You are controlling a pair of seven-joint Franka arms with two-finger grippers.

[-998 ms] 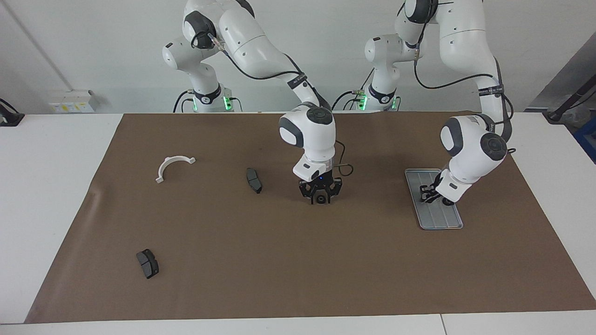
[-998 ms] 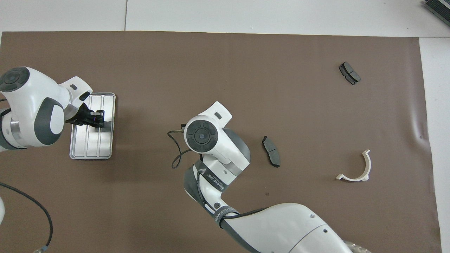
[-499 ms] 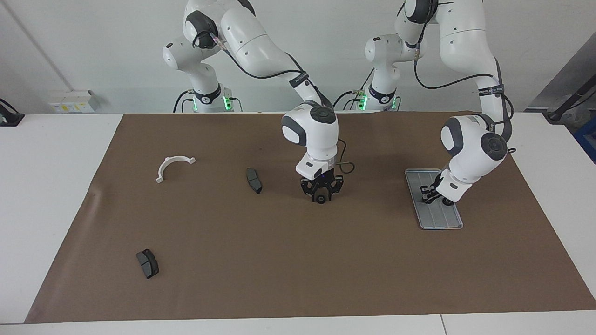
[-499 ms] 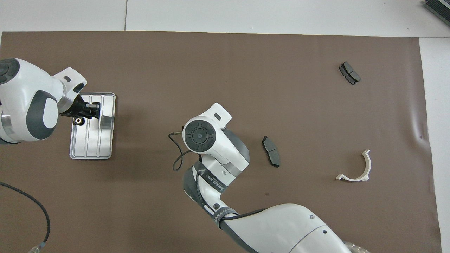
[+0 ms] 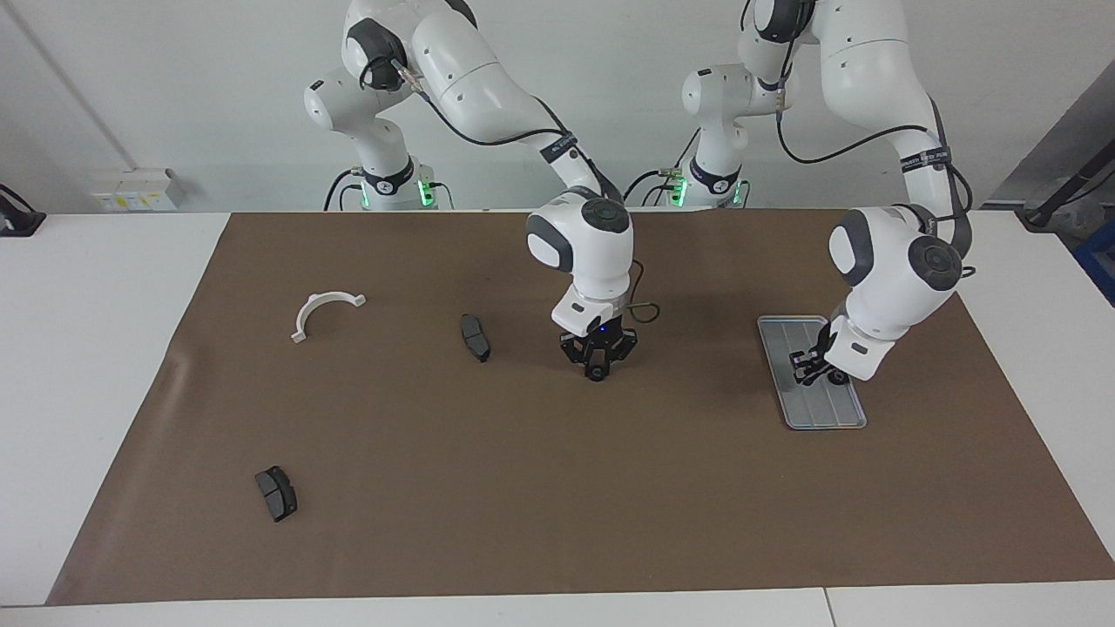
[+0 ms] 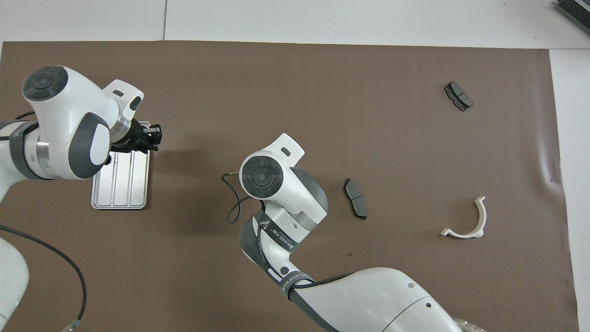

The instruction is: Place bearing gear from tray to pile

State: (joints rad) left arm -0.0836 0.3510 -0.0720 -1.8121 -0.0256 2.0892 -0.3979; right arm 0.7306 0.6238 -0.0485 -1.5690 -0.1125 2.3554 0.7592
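Facing view: left pincer (image 5: pixel 808 367) low over tray (image 5: pixel 827 414).

Right hand (image 5: pixel 597 373) sits mid-frame over the brown mat (image 5: pixel 540 488) with a small black gear (image 5: pixel 597 374) at its fingertips. Left hand (image 5: pixel 806 366) hangs over the silver tray (image 5: pixel 823 409) at right, its fingers pinched together. White bracket (image 5: pixel 324 312) upper left.

You had bright, even light from above. Soft shadows lay on the brown mat (image 5: pixel 557 488) under both arms, and the tray (image 6: pixel 120 193) gave a mild sheen without harsh glare. Both views stayed sharp, with no blur or bending at the frame edges.
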